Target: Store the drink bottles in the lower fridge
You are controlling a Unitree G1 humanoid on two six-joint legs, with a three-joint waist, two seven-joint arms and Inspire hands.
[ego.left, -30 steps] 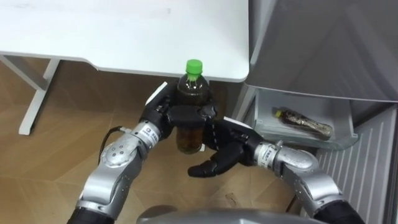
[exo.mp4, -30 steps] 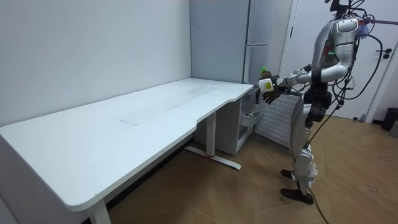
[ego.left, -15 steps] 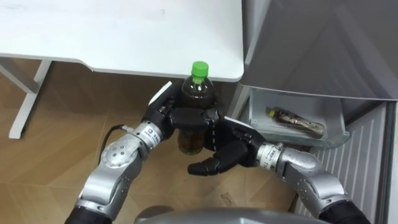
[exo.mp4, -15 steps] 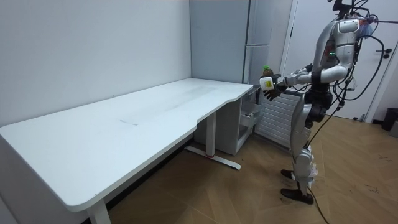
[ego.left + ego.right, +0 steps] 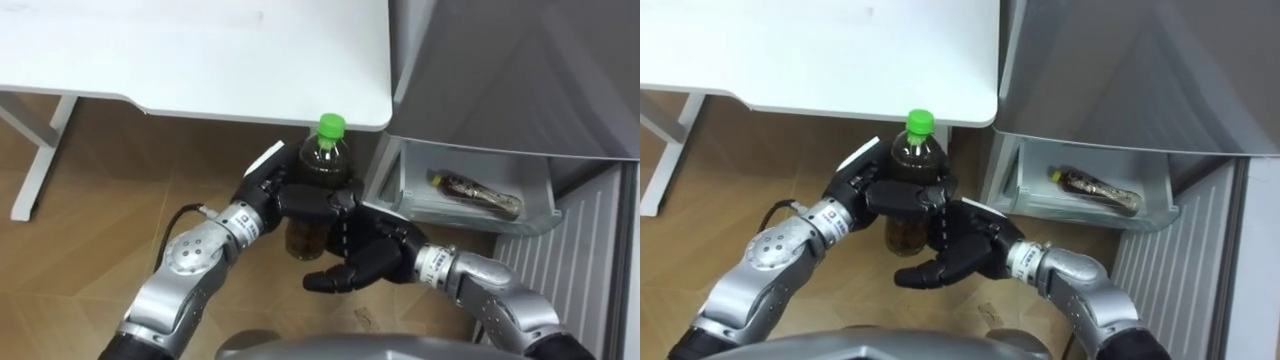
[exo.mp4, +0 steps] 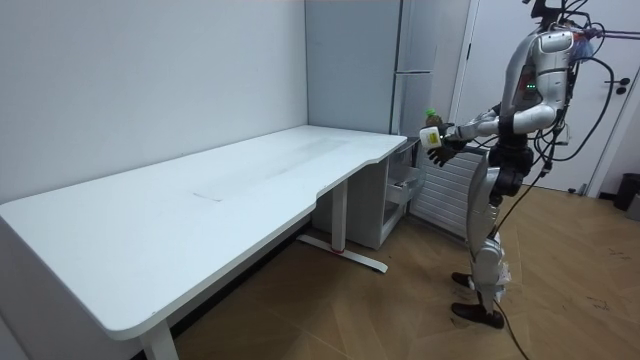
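A dark tea bottle (image 5: pixel 318 178) with a green cap (image 5: pixel 331 125) stands upright in front of me, above the wooden floor. My left hand (image 5: pixel 268 192) is curled round its middle. My right hand (image 5: pixel 358 262) sits just right of and below the bottle with fingers spread, touching its lower side. In the right eye view the same bottle (image 5: pixel 909 200) is held by my left hand (image 5: pixel 866 190) beside my right hand (image 5: pixel 952 252). The open lower fridge drawer (image 5: pixel 470 215) at the right holds another dark bottle (image 5: pixel 477 192) lying on its side. In the room view I stand facing the fridge (image 6: pixel 430 60) with the bottle (image 6: pixel 430 128) raised.
A white desk (image 5: pixel 200 60) runs along the top left, its corner just behind the bottle; one white leg (image 5: pixel 35 160) stands at the left. The grey fridge body (image 5: pixel 520 70) fills the upper right. A ribbed white panel (image 5: pixel 590 270) lies beside the drawer.
My left hand has carried the bottle a little to the right, closer to the open drawer. The view has shifted slightly too.
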